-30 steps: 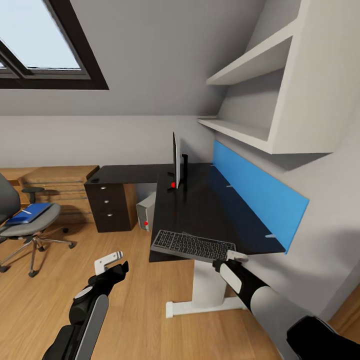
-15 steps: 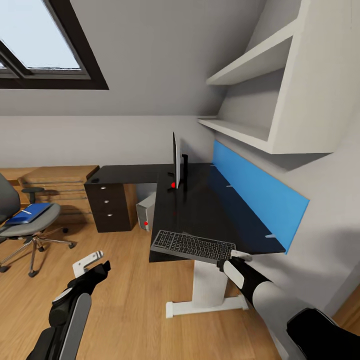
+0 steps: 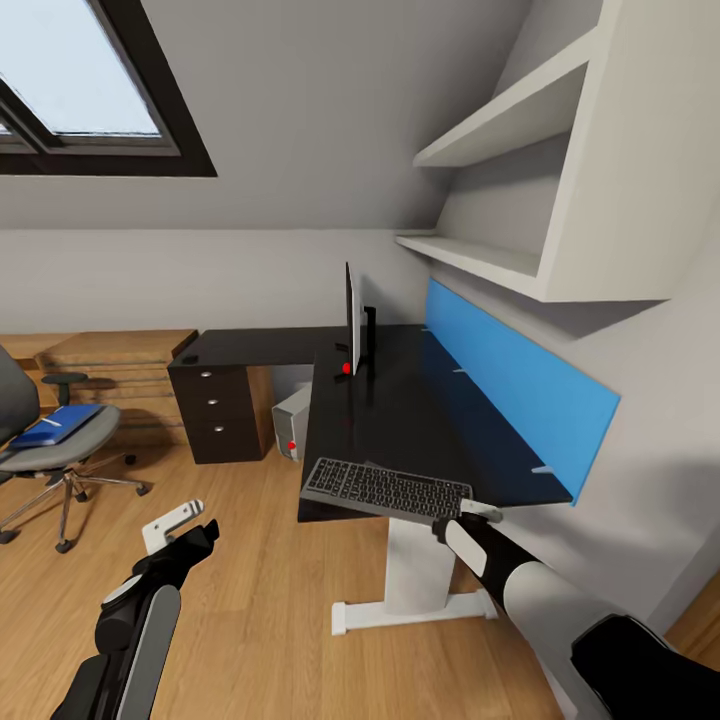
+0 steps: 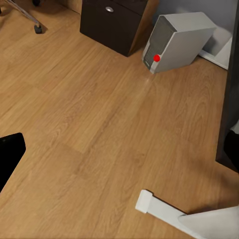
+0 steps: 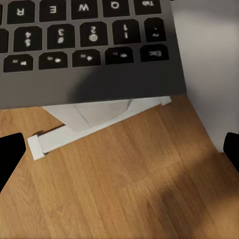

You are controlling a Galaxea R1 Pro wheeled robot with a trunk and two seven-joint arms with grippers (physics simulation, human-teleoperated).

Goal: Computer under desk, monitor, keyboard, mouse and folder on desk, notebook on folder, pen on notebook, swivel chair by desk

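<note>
In the head view, the keyboard (image 3: 387,490) is seen lying at the near edge of the desk (image 3: 420,420), partly overhanging it, with the right gripper (image 3: 478,514) at its near right corner. Whether that gripper is closed on the keyboard cannot be told. The monitor (image 3: 353,322) stands far along the desk, so the keyboard is judged to be still short of its place beside it. The computer (image 3: 291,422) sits under the desk. At the left, the folder (image 3: 55,425) rests on the swivel chair (image 3: 50,440), well apart from the desk. The left gripper (image 3: 178,524) hangs over the floor (image 3: 250,560), holding nothing; its opening cannot be judged.

In the left wrist view, the computer (image 4: 177,42) is shown on the floor (image 4: 89,129) beside the drawer unit (image 4: 113,22).

In the right wrist view, the keyboard's (image 5: 89,50) edge is seen close up, over the desk's white leg (image 5: 94,124) and the floor (image 5: 124,189).
</note>
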